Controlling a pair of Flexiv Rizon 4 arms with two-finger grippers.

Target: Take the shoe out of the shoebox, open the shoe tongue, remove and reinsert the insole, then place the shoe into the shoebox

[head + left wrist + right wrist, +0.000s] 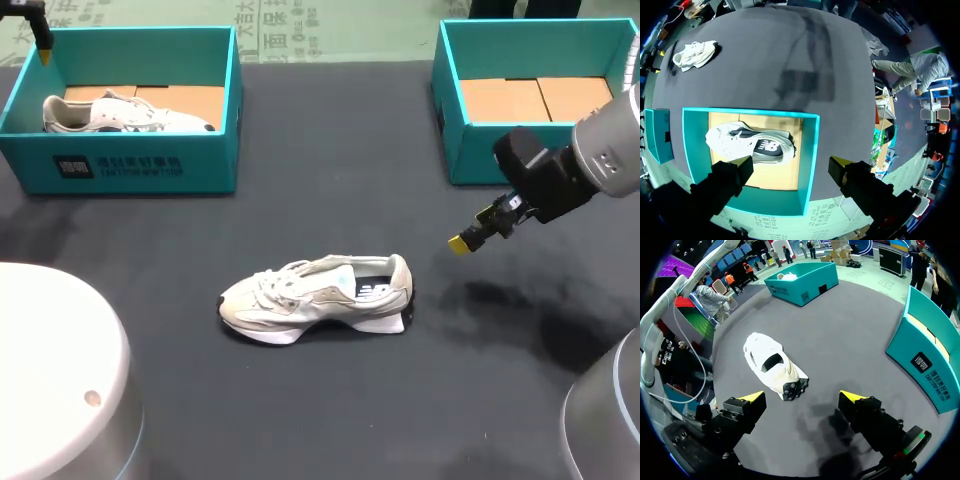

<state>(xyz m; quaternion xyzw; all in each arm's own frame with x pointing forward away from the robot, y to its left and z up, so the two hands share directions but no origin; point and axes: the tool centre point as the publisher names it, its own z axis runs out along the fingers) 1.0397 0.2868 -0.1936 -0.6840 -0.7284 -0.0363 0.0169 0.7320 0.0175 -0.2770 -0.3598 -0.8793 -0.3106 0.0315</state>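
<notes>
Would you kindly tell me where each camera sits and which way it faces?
Head view: above and behind, looking down on the table; left gripper and right gripper show.
Left wrist view: above the left shoebox, looking down on the boxed shoe; left gripper open.
Right wrist view: over the table, facing the loose shoe; right gripper open.
Shared: all three show the loose shoe.

The right arm (612,150) is silver-grey with a black wrist. The left gripper (790,167) and right gripper (802,397) are black, yellow-tipped.
</notes>
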